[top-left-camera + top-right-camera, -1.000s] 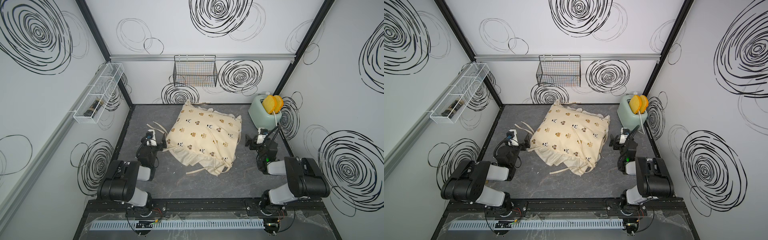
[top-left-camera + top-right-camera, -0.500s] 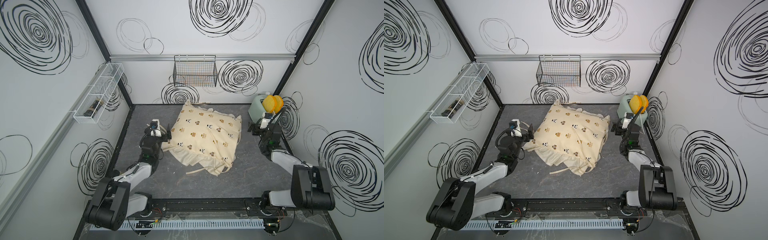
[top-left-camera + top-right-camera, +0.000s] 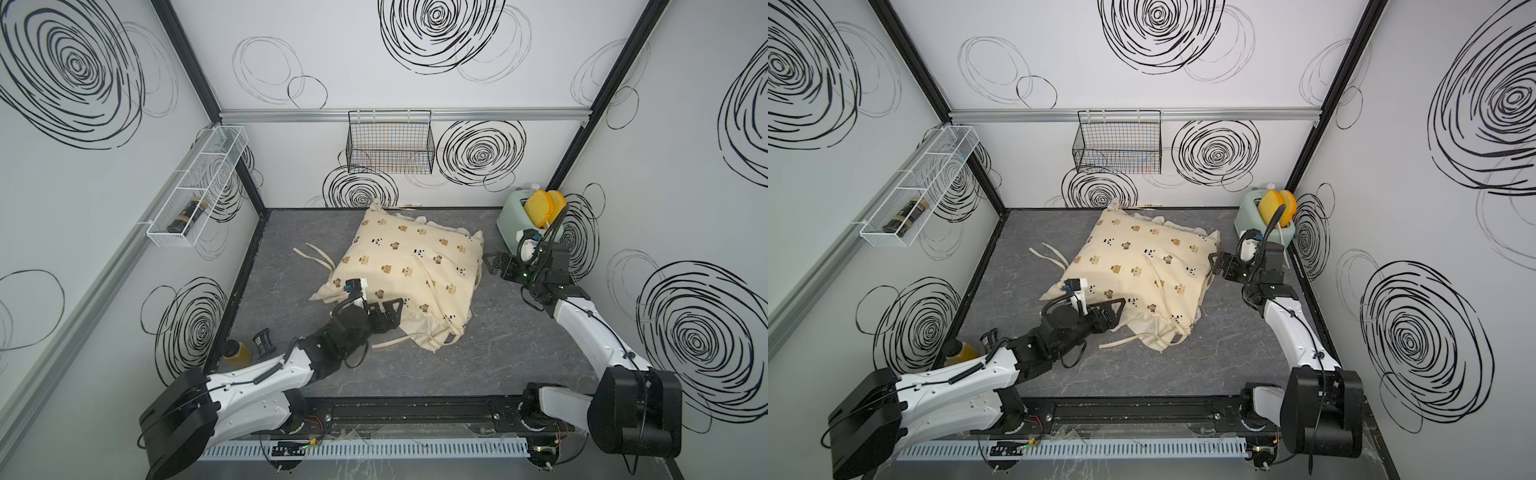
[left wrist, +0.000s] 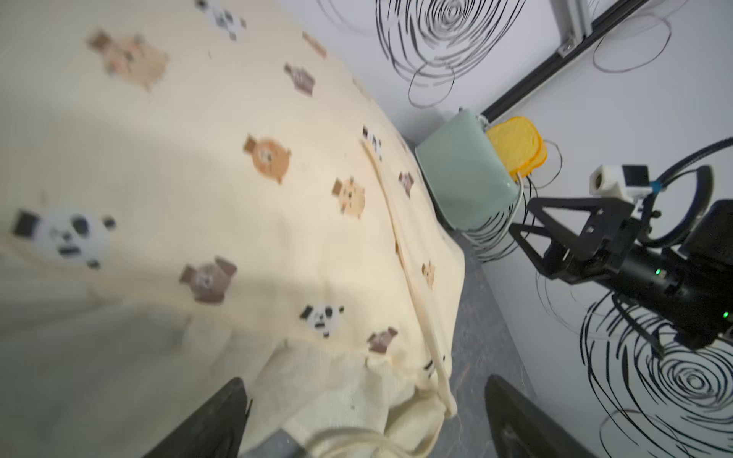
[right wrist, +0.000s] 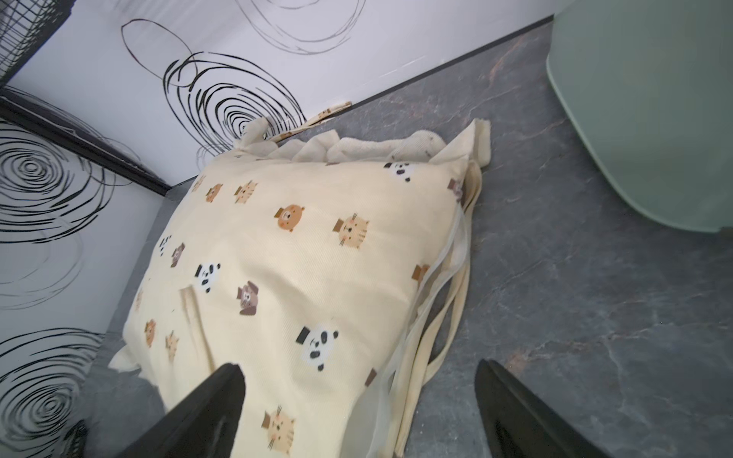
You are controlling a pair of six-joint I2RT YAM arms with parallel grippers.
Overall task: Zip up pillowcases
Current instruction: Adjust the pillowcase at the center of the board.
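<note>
The pillowcase lies in the middle of the table, with the left gripper at its near corner and the right gripper beside its right edge (both jaws spread wide, holding nothing).

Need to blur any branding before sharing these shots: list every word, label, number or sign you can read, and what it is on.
No text can be read in any view.
The bottle in the white wire rack: label too small to read.
The pillowcase: printed bears and pandas only, no words.
The wall swirls: scribbles, not writing.
</note>
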